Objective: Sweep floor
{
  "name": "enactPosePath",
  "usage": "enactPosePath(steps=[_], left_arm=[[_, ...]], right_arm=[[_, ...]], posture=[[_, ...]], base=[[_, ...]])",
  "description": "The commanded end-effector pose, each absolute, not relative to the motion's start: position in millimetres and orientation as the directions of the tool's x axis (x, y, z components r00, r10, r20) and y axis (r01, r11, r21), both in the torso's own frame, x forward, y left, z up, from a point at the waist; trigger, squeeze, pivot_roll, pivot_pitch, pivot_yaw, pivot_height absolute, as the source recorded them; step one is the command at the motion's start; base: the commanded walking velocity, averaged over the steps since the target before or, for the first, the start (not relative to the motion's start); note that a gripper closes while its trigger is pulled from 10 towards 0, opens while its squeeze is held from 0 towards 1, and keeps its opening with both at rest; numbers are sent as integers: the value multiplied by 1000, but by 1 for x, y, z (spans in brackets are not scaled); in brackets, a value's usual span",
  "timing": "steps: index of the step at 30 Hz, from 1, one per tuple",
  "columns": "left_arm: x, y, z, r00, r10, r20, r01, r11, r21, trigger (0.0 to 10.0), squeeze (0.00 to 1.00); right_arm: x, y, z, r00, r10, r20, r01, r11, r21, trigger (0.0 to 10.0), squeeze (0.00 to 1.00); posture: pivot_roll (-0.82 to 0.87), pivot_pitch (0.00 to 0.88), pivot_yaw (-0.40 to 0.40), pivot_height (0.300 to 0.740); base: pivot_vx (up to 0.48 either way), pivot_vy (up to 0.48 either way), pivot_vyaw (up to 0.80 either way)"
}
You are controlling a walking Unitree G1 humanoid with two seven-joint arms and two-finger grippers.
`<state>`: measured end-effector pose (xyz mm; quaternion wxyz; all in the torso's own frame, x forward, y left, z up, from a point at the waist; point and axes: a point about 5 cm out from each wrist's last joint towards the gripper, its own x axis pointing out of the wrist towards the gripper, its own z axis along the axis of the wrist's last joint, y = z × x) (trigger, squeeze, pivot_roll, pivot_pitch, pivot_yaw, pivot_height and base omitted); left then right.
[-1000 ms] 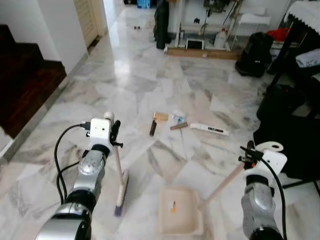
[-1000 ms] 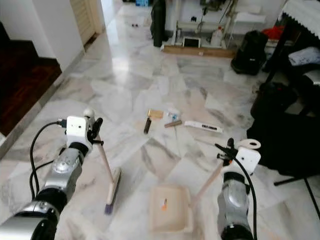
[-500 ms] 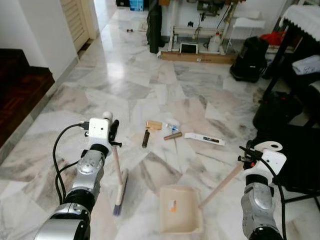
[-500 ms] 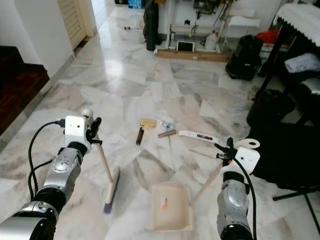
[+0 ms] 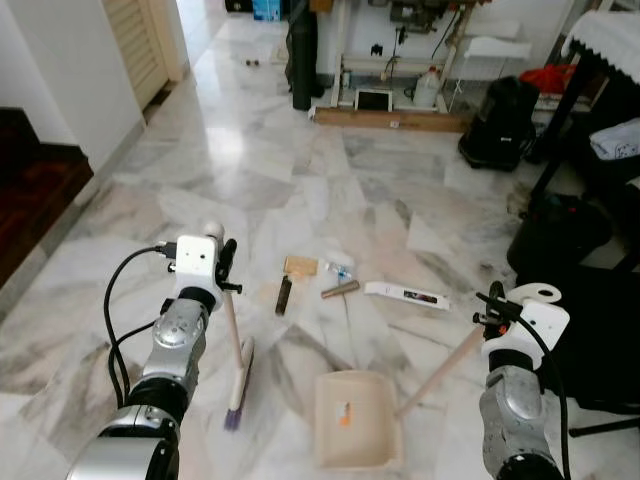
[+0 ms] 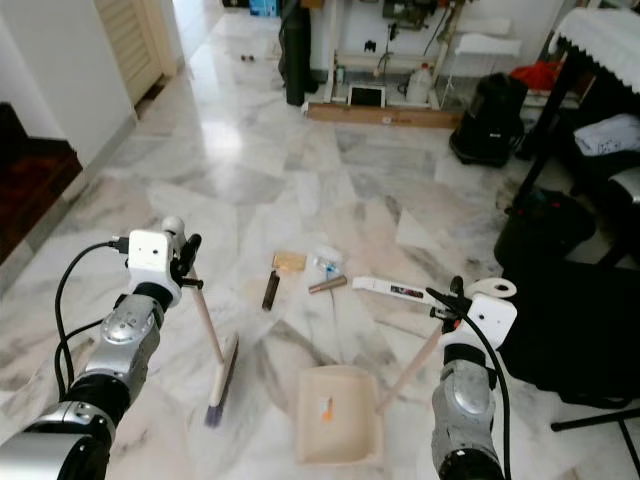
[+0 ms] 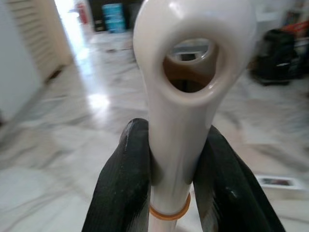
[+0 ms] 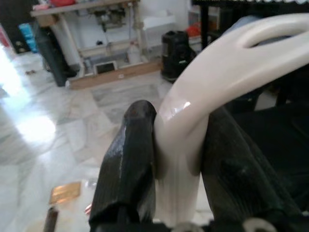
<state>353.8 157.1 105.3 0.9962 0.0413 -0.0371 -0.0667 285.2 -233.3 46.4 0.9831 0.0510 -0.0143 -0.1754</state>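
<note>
Between the two black fingers of the left gripper: the cream handle of the broom, clamped just below its hanging loop. Long axis near upright, leaning slightly; the shaft runs from the gripper down and a little toward the robot to the brush head, whose purple bristles rest on the marble floor.

Right gripper: fingers clenched on the curved cream grip of the dustpan. Handle slants from the gripper down and leftward to the pan; pan lies flat on the floor, mouth facing left, just right of the brush head. A small orange scrap lies inside it.

Litter ahead of the pan, close together on the floor: a tan card, a dark cylinder, a brown stick, a small crumpled wrapper, a flat white packet.

Wrist views give the grip contact at close range, which the head views show too small to judge; head views alone give the brush head, the pan and the litter layout, though the right wrist view catches the tan card.

Further out: dark wooden stairs at left, black bags and a workbench at the far wall.
</note>
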Motion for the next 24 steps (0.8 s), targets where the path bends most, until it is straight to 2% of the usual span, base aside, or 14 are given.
enactPosePath(steps=[1,15,24], left_arm=[[358,162,117,985,-128,116,118,989,87,10000,0],[361,163,121,983,-150,107,138,984,111,10000,0],[361,162,121,983,-138,118,126,987,104,10000,0]], right_arm=[[292,-235,58,937,-344,60,337,936,101,10000,0],[290,-228,52,934,-354,45,346,930,126,10000,0],[294,-224,56,937,-344,60,334,933,136,10000,0]], posture=[[66,8,-27,740],[72,0,11,740],[72,0,10,740]], base=[[386,0,0],[371,0,0],[0,0,0]])
